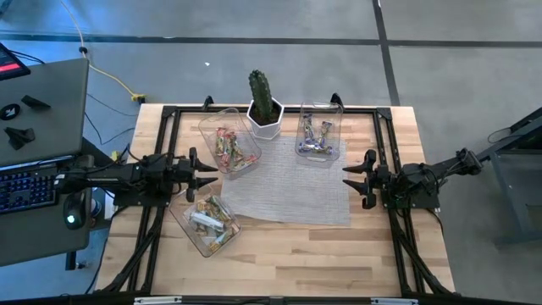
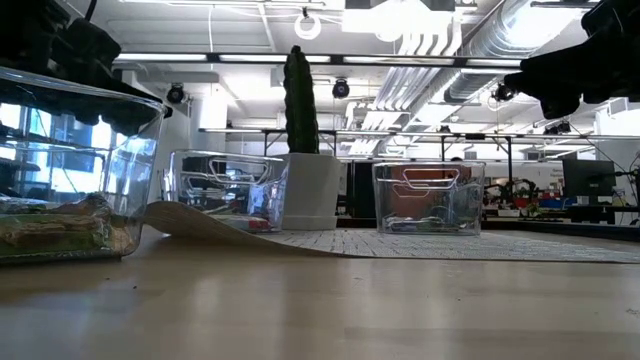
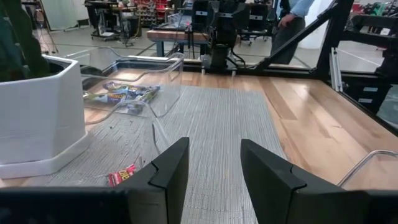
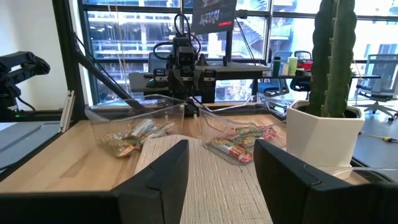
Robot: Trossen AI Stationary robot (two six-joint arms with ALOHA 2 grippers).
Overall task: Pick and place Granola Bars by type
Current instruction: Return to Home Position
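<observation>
The red-orange wrapped granola bars (image 1: 229, 148) lie in the clear plastic tub at the far left (image 1: 206, 129). The purple wrapped granola bars (image 1: 315, 135) fill the clear plastic tub at the far right (image 1: 340, 127), and the green-yellow wrapped granola bars (image 1: 210, 219) sit in the clear plastic tub nearest the front edge (image 1: 182, 224). Each kind has its own tub, so the sorting looks finished. The grey woven mat (image 1: 296, 191) between them shows bare from above.

In the left wrist view a red wrapper shows low beside the fingers. It probably lies behind the clear wall of the far-left tub, though that view does not settle it.

The left gripper (image 1: 207, 174) hangs at the mat's left edge, between the far-left tub and the front tub, with its fingers apart and nothing between them. The right gripper (image 1: 349, 178) faces it from the mat's right edge, also spread and empty. Both arms are drawn back and level, which fits a resting pose with no pick under way.

A tall green cactus (image 1: 261, 89) in a white faceted pot (image 1: 264, 125) stands between the two far tubs, touching neither. It would crowd any reach across the back of the light wooden table (image 1: 296, 263). The tubs near the left gripper leave it little room to swing. A person (image 3: 292, 18) stands well beyond the table.
</observation>
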